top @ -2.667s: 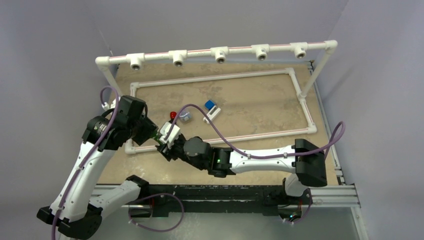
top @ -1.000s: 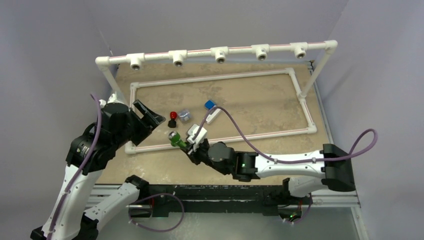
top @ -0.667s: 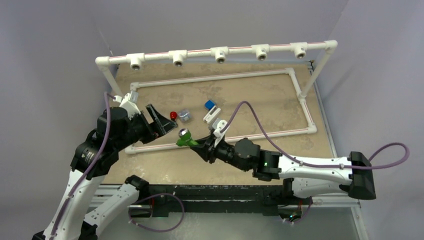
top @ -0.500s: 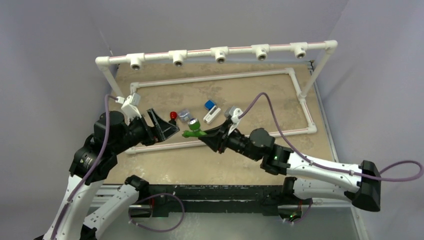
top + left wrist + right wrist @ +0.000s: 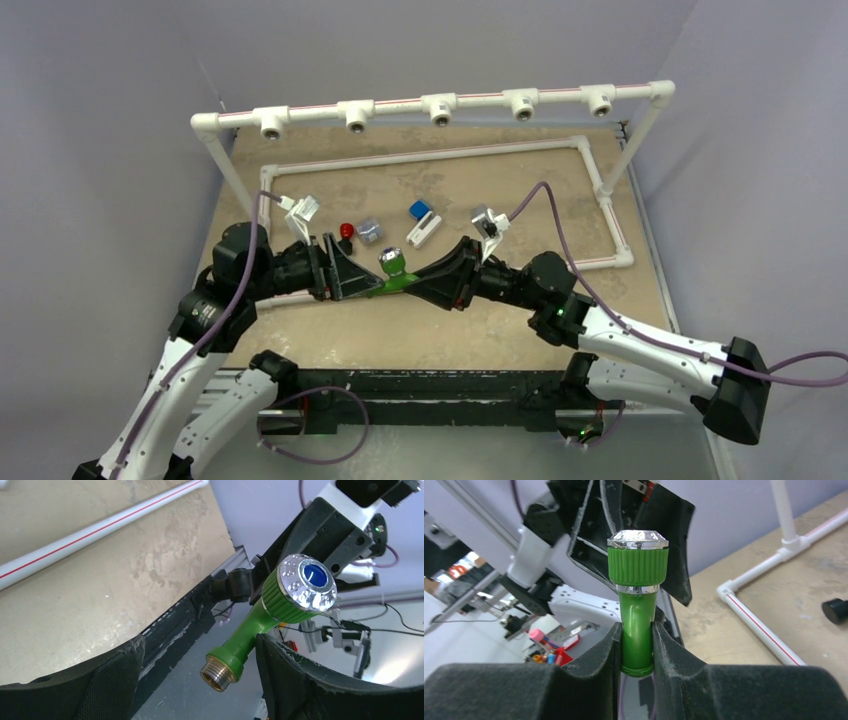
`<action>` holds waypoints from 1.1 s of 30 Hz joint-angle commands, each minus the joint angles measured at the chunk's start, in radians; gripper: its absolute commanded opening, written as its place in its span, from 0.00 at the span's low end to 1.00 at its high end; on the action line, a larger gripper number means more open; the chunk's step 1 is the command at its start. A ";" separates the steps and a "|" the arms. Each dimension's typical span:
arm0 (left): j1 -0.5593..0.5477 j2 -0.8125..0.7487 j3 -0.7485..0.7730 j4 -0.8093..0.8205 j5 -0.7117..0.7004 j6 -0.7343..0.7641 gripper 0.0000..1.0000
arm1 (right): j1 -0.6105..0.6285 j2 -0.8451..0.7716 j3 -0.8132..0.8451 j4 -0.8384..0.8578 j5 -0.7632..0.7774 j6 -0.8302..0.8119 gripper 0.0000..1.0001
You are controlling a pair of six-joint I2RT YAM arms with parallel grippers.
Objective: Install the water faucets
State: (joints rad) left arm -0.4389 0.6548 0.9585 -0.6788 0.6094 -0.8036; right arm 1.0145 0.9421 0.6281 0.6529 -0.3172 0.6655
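My right jaws are clenched on the stem of the green faucet [image 5: 637, 605], held in the air over the tabletop [image 5: 500, 330] near its near edge, left of middle. The faucet's brass threaded end [image 5: 220, 672] lies between my left jaws, which are released and spread wide.

Soft even light, faint shadows, chrome glints on green faucet [image 5: 279, 602], blurred wrist-view backgrounds
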 commanded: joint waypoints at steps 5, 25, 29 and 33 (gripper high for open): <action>0.001 -0.019 -0.106 0.349 0.264 -0.111 0.73 | -0.007 0.011 0.005 0.233 -0.068 0.183 0.00; 0.001 -0.054 -0.161 0.527 0.342 -0.195 0.51 | -0.008 -0.002 -0.053 0.294 0.043 0.278 0.00; 0.001 -0.056 -0.168 0.561 0.351 -0.210 0.42 | -0.008 -0.008 -0.071 0.297 0.063 0.298 0.00; 0.002 -0.052 -0.167 0.576 0.367 -0.214 0.33 | -0.008 -0.016 -0.088 0.314 0.088 0.318 0.00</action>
State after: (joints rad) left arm -0.4389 0.6067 0.7902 -0.1776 0.9375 -1.0042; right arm 1.0088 0.9497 0.5491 0.8959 -0.2852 0.9543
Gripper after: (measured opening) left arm 0.369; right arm 0.263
